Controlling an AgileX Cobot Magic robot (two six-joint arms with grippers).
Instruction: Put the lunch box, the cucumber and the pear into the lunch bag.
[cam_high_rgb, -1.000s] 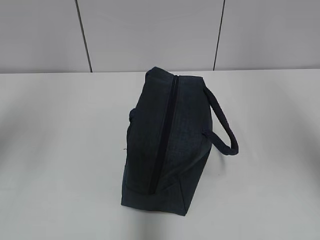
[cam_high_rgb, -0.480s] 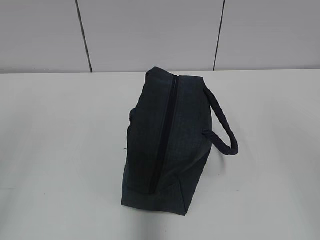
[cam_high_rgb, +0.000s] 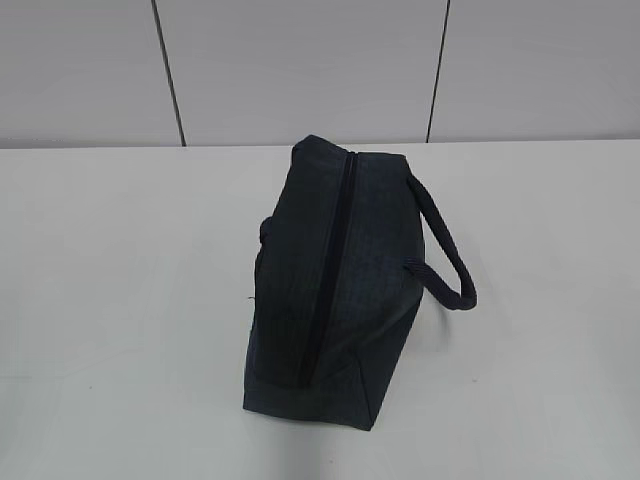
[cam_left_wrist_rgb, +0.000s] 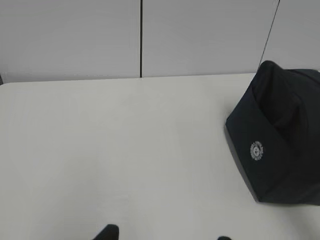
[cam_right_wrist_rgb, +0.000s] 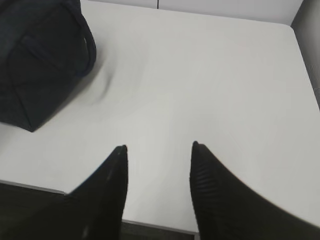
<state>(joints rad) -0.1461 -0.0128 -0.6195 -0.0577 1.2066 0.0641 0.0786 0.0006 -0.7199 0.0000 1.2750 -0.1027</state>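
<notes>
**Lunch bag zipped up, nothing else on the table yet**

Lunch bag (cam_high_rgb: 335, 285) is sitting alone in the middle of the white table (cam_high_rgb: 120, 300), dark navy, lying so its zipper (cam_high_rgb: 328, 270) runs away from us along the top, and that zipper looks closed from end to end. One loop handle (cam_high_rgb: 445, 255) sticks out to the right side. From the left wrist view we can see the little white emblem (cam_left_wrist_rgb: 256, 151) on the bag's side panel. We can't spot the lunch box, the cucumber or the pear in any view, so no idea where they are.

Our right gripper (cam_right_wrist_rgb: 159, 152) hangs near the front table edge, well off to the bag's right, fingers spread with only bare table between them, holding nothing. Of the left gripper (cam_left_wrist_rgb: 165, 235) we only see the two fingertips poking up at the bottom of its view, also spread and empty, with the bag off to its right.

Our take: the first job is getting the bag open. We can't see the ring pull anywhere, so we'd find it first. Then one gripper should pin the fabric or the handle while the other draws the pull along the track, slow and straight, or the soft bag just slides and bunches up.
</notes>
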